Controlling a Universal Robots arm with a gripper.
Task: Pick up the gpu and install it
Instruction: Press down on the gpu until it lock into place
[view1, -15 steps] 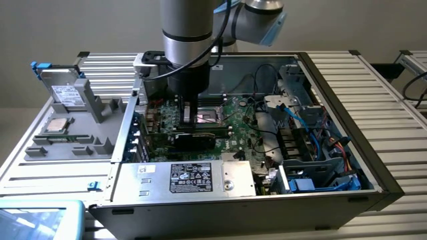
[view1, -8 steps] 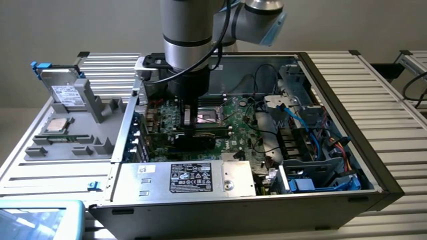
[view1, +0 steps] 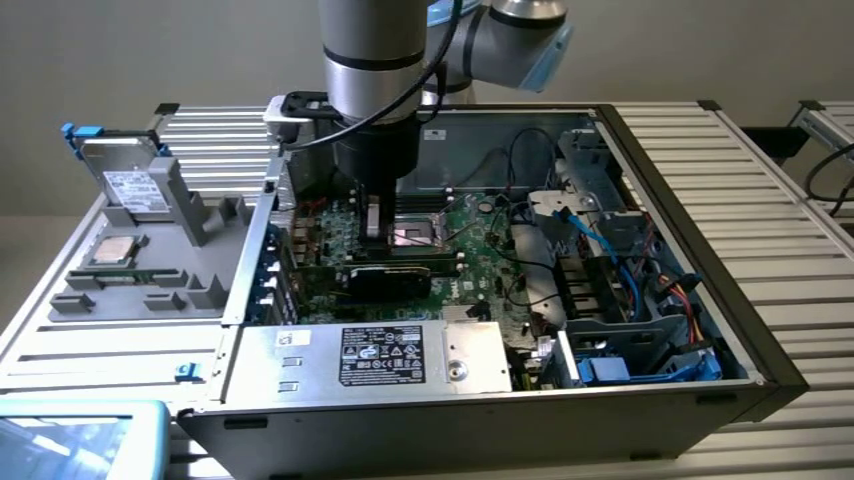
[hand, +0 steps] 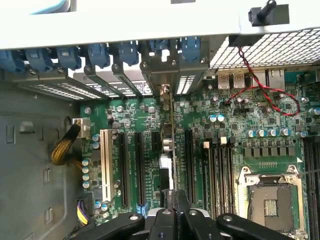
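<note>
End effector clamps the gpu edge-on over motherboard slots; exterior view shows its black cooler

Open computer case, green motherboard, silver power supply, grey tray.

The gpu shows a thin green circuit-board edge with a bare metal bracket. Around it, the motherboard is matt green laminate. Beside the motherboard, the power supply is brushed grey metal with a paper label. The case is matt black and grey metal.
</note>
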